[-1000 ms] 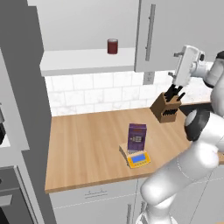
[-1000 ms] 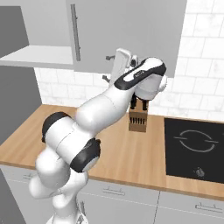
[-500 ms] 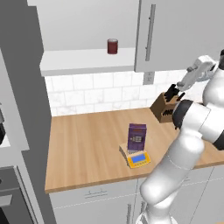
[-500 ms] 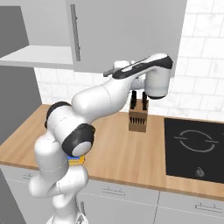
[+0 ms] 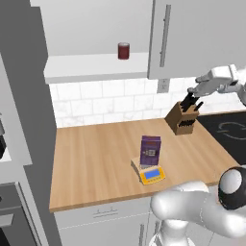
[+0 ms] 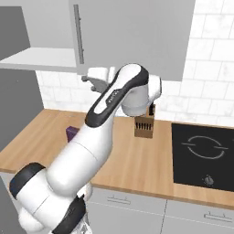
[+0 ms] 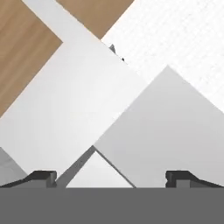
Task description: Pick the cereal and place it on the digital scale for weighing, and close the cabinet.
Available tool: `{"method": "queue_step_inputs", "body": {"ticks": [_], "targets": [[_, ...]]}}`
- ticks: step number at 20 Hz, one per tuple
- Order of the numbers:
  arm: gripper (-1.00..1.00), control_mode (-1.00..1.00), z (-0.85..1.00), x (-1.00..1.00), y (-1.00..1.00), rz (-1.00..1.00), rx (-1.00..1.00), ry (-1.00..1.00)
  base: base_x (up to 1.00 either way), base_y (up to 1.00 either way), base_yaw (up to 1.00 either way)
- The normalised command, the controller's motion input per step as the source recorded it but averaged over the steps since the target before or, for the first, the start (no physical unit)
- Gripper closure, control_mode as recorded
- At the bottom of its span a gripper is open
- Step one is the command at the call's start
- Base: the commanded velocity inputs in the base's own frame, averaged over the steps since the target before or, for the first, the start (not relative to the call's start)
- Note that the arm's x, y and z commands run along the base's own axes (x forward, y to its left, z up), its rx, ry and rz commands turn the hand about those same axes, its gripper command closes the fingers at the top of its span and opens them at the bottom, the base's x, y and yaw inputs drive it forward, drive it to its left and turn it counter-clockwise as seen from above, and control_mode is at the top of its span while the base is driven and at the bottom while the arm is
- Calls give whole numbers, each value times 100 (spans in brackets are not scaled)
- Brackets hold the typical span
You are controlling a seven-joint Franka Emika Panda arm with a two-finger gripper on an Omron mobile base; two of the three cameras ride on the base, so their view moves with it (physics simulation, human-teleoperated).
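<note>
The dark purple cereal (image 5: 150, 150) stands upright on the yellow-orange digital scale (image 5: 152, 174) at the middle of the wooden counter; a corner of the cereal (image 6: 72, 133) peeks out beside my arm. The cabinet (image 5: 197, 33) has its left half open onto a white shelf (image 5: 96, 65), and a long silver handle (image 5: 165, 36) runs down the right door. My gripper (image 5: 193, 90) hovers open and empty just under that door's lower edge, pointing left, well away from the box. In the hand view the fingertips (image 7: 42, 176) stand wide apart before grey door panels.
A dark red can (image 5: 123, 50) sits on the open shelf. The brown knife block (image 5: 182, 118) stands against the tiled wall just below my hand. A black cooktop (image 6: 203, 153) lies to the right. My arm's big white links (image 6: 105, 119) cross the counter's front.
My hand has dropped slightly from beside the door to just under its bottom edge and turned to point left. The elbow has swung low. The cereal stays on the scale.
</note>
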Motion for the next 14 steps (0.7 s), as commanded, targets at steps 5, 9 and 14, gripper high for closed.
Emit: {"method": "queue_step_inputs", "body": {"ticks": [5,9,14], "targets": [[-100,-100,17,-96,26,-60,16,-29,0,0,0],[-100,-100,29,-100,-42,-28,29,-3,0,0,0],[-100,-100,15,-88,-35,-3,28,0,0,0,0]]}}
